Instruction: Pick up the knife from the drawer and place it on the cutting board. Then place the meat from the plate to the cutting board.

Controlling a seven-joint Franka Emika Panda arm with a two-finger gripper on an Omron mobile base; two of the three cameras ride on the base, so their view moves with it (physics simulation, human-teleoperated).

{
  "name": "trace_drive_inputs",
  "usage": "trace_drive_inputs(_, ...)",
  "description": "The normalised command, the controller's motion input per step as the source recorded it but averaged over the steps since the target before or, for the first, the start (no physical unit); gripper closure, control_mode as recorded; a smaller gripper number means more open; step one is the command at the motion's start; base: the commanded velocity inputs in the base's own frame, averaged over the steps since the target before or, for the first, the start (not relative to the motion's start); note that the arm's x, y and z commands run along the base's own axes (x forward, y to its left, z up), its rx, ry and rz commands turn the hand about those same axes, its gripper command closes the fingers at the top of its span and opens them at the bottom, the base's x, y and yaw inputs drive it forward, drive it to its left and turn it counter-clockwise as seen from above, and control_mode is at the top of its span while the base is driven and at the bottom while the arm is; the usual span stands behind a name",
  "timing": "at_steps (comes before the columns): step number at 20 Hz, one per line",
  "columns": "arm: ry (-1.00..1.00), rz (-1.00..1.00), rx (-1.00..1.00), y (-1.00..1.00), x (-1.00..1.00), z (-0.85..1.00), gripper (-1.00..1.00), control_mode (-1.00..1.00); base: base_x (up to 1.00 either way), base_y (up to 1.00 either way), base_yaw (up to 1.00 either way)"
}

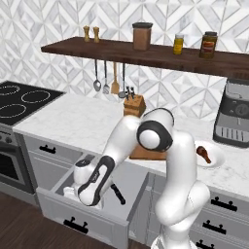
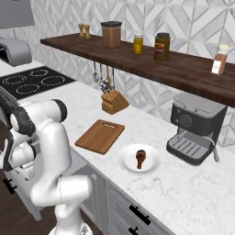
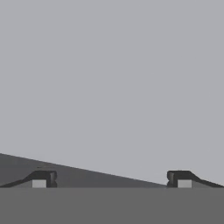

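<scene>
The grey drawer [image 1: 87,219] stands pulled open below the counter, and my gripper [image 1: 83,200] reaches down into it. In the hand view my gripper [image 3: 111,179] is open, its two tips wide apart over the bare grey drawer floor with nothing between them. The knife [image 1: 117,193] lies in the drawer just right of the hand; its black handle shows and the blade is hidden. The brown cutting board [image 2: 100,136] lies on the counter, partly behind my arm [image 1: 146,154]. The meat [image 2: 140,158] sits on the white plate [image 2: 126,161] right of the board.
A wooden knife block [image 2: 114,102] stands behind the board under hanging utensils [image 1: 106,82]. A coffee machine [image 2: 195,128] is at the right, a black stove [image 1: 19,99] at the left. Jars line the shelf [image 2: 183,69]. Closed grey drawers [image 1: 219,214] sit under the plate.
</scene>
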Motion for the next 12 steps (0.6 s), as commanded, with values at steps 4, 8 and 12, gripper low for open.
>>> trace_drive_inputs(4, 0.00, 0.13, 0.13, -0.59, 0.08, 0.63, -1.00, -1.00, 0.00, 0.00, 0.00)
trace_drive_inputs(8, 0.00, 0.25, 0.11, -0.36, 0.08, 0.95, -1.00, -1.00, 0.00, 0.00, 0.00)
trace_drive_inputs(12, 0.00, 0.25, 0.04, -0.30, 0.10, 0.82, -1.00, -1.00, 0.00, 0.00, 0.00)
